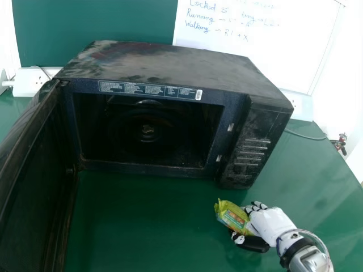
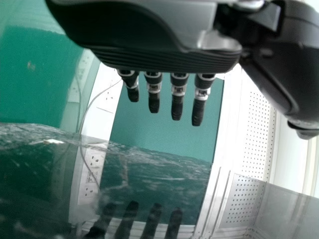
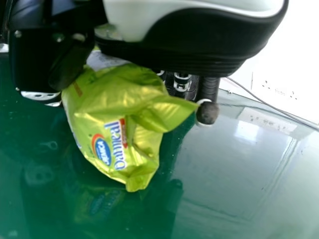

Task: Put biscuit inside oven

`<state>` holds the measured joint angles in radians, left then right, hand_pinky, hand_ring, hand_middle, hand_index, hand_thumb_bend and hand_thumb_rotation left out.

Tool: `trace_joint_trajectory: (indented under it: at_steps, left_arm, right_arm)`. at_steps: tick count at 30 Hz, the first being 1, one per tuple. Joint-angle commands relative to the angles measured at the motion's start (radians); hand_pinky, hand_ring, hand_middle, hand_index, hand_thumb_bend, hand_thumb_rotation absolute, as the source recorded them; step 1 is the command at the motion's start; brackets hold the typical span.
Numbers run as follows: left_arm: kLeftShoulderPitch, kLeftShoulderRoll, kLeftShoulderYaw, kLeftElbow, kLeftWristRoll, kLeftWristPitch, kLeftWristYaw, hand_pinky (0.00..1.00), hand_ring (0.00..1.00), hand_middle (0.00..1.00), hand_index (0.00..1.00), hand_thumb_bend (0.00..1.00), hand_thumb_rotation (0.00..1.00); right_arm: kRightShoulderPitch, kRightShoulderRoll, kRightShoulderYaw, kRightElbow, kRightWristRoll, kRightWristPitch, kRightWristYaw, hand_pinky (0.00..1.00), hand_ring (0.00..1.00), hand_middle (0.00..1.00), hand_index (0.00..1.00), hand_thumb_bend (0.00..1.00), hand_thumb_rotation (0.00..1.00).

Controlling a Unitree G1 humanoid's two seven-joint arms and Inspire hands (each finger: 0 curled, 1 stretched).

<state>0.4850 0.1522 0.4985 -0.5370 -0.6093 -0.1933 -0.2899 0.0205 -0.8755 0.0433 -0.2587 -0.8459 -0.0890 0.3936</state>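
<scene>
In the lower right of the head view, the white-and-black robotic right hand (image 1: pixel 273 221) grasps a shiny yellow-green plastic biscuit packet (image 1: pixel 229 214), pinched between its thumb and curled fingers. The packet is outside the black, dusty box-shaped oven (image 1: pixel 170 63), in front of its lower right corner and above the glossy green surface (image 1: pixel 142 221). The oven spans the middle of the frame, its dark cavity facing forward and its black door (image 1: pixel 34 175) swung wide along the left edge. Ridged controls run down the front's right side. A whiteboard with blue handwriting (image 1: pixel 255 51) fills the upper right, and a white socket box (image 1: pixel 29 83) lies at the upper left, beside the oven. In the left wrist view, the black-and-grey left hand (image 2: pixel 154 50) is empty, with its fingers (image 2: pixel 177 102) extended straight.
</scene>
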Motion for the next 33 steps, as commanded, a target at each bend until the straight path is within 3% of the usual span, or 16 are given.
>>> trace_joint_trajectory:
  at_steps: [1,4,13,16,27,33]
  left_arm:
    - [0.006,0.000,-0.004,-0.001,-0.003,0.006,-0.007,1.00,1.00,1.00,1.00,1.00,1.00]
    - [0.003,0.002,-0.003,0.011,-0.017,0.002,-0.025,1.00,1.00,1.00,1.00,1.00,1.00]
    - [-0.001,-0.002,0.001,0.019,-0.011,0.000,-0.036,1.00,1.00,1.00,1.00,1.00,1.00]
    - [-0.002,-0.003,0.002,0.023,-0.011,-0.001,-0.037,1.00,1.00,1.00,1.00,1.00,1.00]
    - [-0.005,0.003,0.003,0.031,-0.030,0.011,-0.040,1.00,0.99,1.00,1.00,1.00,1.00]
    - [-0.007,-0.001,-0.002,0.030,-0.018,0.005,-0.036,1.00,0.99,1.00,1.00,1.00,1.00]
  right_arm:
    - [0.006,0.004,-0.001,-0.002,0.037,-0.036,-0.007,0.02,0.06,0.11,0.14,0.09,0.00]
    - [0.002,0.007,-0.026,-0.024,0.084,-0.062,-0.020,0.02,0.06,0.12,0.14,0.06,0.00]
    - [-0.022,0.024,-0.040,-0.139,0.151,-0.106,0.006,0.03,0.07,0.13,0.17,0.15,0.00]
    - [-0.034,0.030,-0.036,-0.171,0.158,-0.107,0.031,0.03,0.07,0.13,0.16,0.13,0.00]
    - [-0.104,0.052,-0.031,-0.196,0.145,-0.149,0.038,0.03,0.07,0.13,0.18,0.22,0.00]
    - [-0.155,0.074,-0.006,-0.189,0.157,-0.167,0.058,0.03,0.06,0.12,0.17,0.22,0.00]
